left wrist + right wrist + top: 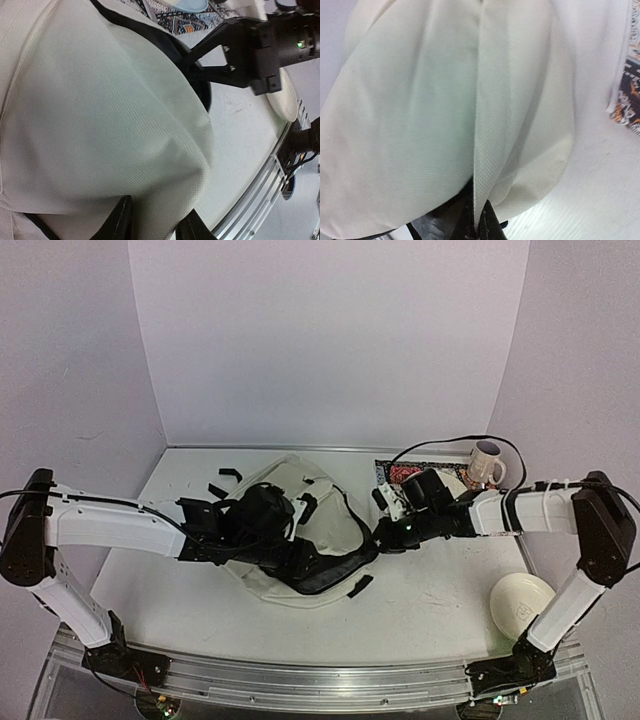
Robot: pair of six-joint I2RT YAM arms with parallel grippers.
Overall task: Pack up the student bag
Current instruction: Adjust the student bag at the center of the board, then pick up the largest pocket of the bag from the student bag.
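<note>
No readable text, label, brand or number is showing anywhere. The mug [487, 462] is carrying markings too small to read, and the mat [400, 473] is showing only ornament.

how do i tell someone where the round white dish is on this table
Start at the white tabletop and go to its near right corner, beside the right arm's base. The round cream-white dish lies flat there, unlike the tall pale ceramic mug standing at the back wall.
</note>
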